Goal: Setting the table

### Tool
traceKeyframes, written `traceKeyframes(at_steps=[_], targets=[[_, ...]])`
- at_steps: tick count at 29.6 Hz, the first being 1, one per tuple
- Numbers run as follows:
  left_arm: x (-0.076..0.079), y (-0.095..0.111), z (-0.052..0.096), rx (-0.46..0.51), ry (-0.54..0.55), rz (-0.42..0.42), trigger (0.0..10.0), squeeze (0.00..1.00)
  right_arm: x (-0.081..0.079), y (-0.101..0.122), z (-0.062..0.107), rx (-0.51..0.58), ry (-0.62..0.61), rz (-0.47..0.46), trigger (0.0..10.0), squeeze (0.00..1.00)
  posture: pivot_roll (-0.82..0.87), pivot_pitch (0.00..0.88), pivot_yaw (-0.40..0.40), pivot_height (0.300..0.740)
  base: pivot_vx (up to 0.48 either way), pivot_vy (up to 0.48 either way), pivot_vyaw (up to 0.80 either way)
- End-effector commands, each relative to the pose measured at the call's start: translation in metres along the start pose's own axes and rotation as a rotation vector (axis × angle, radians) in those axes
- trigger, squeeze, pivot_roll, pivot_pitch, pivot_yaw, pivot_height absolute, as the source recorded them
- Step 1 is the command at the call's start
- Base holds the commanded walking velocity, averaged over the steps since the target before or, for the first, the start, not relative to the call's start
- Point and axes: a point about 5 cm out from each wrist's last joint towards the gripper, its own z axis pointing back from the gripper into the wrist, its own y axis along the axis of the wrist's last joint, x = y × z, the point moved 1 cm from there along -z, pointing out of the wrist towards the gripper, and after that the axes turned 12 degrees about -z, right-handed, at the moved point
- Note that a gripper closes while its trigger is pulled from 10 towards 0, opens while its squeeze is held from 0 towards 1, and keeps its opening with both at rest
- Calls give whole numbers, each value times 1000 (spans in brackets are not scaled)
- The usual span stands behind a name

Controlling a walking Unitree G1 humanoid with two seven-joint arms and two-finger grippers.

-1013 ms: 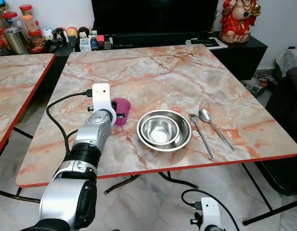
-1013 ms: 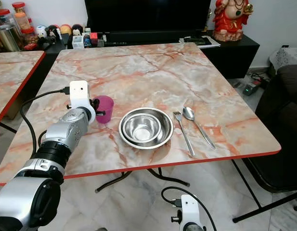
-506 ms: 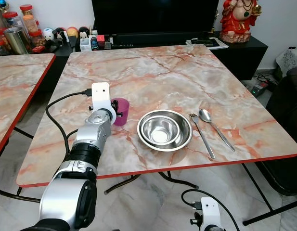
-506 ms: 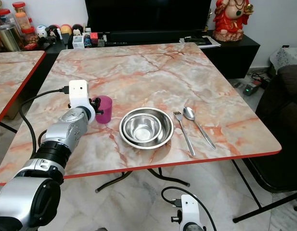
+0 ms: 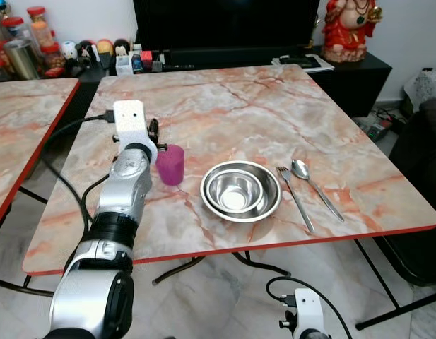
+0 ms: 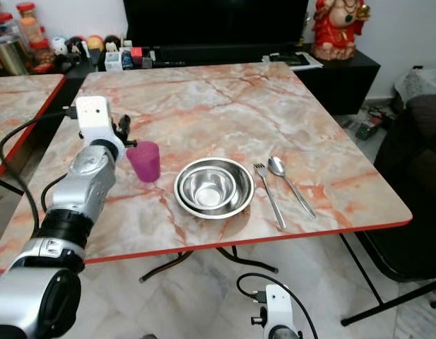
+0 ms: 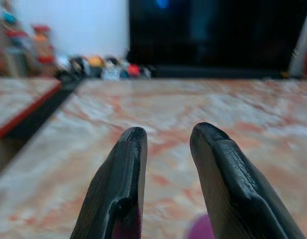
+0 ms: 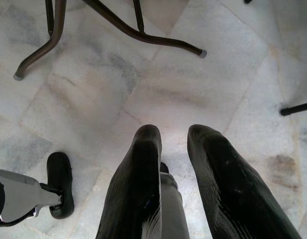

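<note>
A purple cup [image 5: 171,164] stands upright on the marble table [image 5: 232,106], left of two nested steel bowls [image 5: 240,191]. A fork [image 5: 295,198] and a spoon [image 5: 316,188] lie side by side right of the bowls. My left gripper [image 7: 168,134] hovers just above and behind the cup on its left, apart from it, open and holding nothing. Its black fingers [image 5: 152,131] show past the white wrist block, and the cup's rim [image 7: 200,230] peeks in below them. My right gripper [image 8: 173,132] hangs idle below the table's edge, open over the floor.
A second marble table [image 5: 27,113] stands to the left across a narrow gap. Behind the table runs a black TV cabinet [image 5: 345,70] with jars, small figures and a red statue [image 5: 350,28]. A dark chair [image 5: 422,183] sits at the right. Table legs [image 8: 138,30] cross the tiled floor.
My left gripper has let go of the purple cup and drawn up and to the left, away from it. The cup stays standing on the table.
</note>
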Motion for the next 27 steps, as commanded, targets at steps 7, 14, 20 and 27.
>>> traceKeyframes(at_steps=[7,14,20,27], targets=[[-76,-6,20,73,221,-301,10000,0,-1,1,0,9,0,-8,10000,0,34,0,-9,701,0,0,0],[-155,-67,63,-194,387,-678,10000,0,-2,-1,0,4,4,-5,10000,0,42,0,-8,701,0,0,0],[-180,-121,101,-472,432,-889,10000,0,-2,-2,0,0,3,-3,10000,0,42,0,-7,701,0,0,0],[-186,-160,140,-663,470,-944,10000,0,-1,-3,1,-2,-2,-5,10000,0,40,0,-4,701,0,0,0]])
